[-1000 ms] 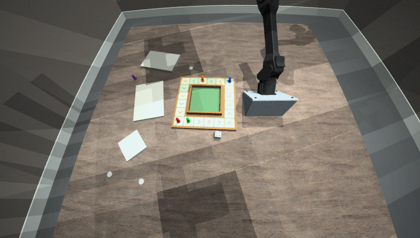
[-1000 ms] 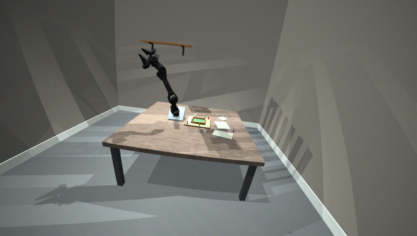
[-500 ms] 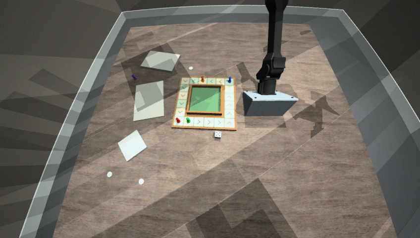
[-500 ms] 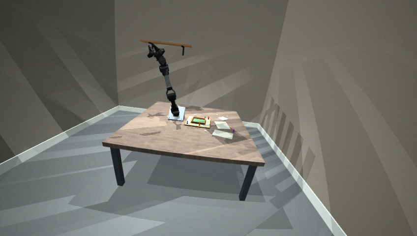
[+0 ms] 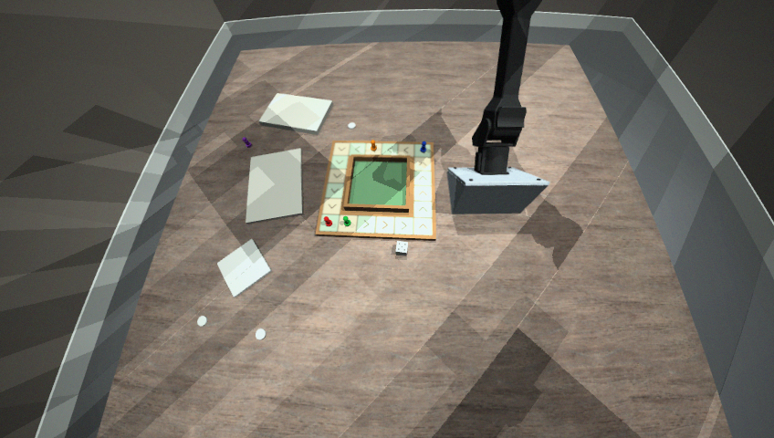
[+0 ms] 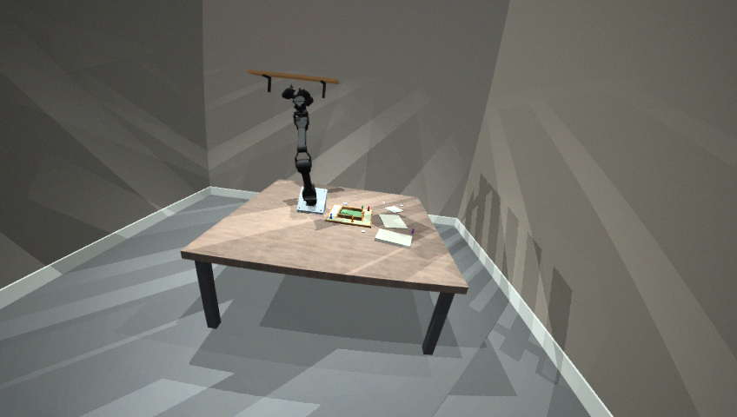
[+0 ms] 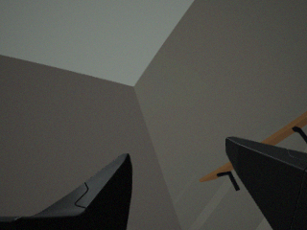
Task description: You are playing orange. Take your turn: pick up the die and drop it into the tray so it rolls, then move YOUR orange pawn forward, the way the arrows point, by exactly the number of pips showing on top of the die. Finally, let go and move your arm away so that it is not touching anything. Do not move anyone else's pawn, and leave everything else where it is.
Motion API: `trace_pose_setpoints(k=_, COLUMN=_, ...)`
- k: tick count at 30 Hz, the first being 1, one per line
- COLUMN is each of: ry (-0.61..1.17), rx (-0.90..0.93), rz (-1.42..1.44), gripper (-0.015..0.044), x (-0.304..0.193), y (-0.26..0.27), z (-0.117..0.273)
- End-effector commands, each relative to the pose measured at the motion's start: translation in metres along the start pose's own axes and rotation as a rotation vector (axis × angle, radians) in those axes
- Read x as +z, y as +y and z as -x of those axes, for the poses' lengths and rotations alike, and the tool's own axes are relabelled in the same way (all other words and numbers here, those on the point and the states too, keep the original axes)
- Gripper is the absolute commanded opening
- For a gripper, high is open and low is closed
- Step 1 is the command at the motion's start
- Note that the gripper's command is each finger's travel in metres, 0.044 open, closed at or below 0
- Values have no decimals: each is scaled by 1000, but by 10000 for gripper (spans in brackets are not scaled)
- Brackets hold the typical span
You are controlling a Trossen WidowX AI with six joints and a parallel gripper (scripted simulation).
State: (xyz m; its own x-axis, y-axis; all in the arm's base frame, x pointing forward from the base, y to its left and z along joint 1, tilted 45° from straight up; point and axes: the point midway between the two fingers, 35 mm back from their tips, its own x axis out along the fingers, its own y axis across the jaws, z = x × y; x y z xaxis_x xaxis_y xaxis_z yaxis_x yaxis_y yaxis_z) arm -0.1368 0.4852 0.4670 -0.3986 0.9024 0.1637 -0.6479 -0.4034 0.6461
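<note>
My gripper (image 7: pixel 178 152) is open and empty, raised high above the table, far from board and die. The white die (image 5: pixel 401 247) (image 6: pixel 344 203) lies on the table just outside the board (image 5: pixel 403 226), on the side of the red and green pawns; its pips are too small to count surely. The green-floored tray (image 5: pixel 374 193) (image 6: pixel 350 213) in the board's middle is empty. The orange pawn (image 5: pixel 372 145) (image 6: pixel 352 219) stands upright in the top row in the top view, third square from the left; arrows there point left, then down the left column.
A blue pawn (image 5: pixel 423 146) stands at the top right corner, a red pawn (image 5: pixel 328 221) at the bottom left corner, a green pawn (image 5: pixel 346 221) beside it. A purple pawn (image 5: pixel 246 141), pale slabs (image 5: pixel 275 187) (image 5: pixel 296 112) (image 5: pixel 244 268) and white discs (image 5: pixel 202 320) (image 5: pixel 260 333) lie off the board.
</note>
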Motion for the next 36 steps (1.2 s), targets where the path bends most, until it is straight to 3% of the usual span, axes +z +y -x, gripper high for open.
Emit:
trace_pose_setpoints(k=1, ry=12, rx=-133, rz=6, gripper=275, x=-4, y=-48, z=0)
trace_pose_setpoints(k=8, ry=73, rx=-449, rz=-87, gripper=275, x=-28, y=-164, z=11)
trace_pose_setpoints(k=16, ry=131, rx=-833, rz=-208, gripper=275, x=-58, y=-292, z=61)
trace_pose_setpoints(k=27, ry=214, rx=-1375, rz=-392, gripper=275, x=-108, y=-427, z=189)
trace_pose_setpoints(k=36, ry=325, rx=-1762, rz=-558, gripper=275, x=-154, y=-477, z=313)
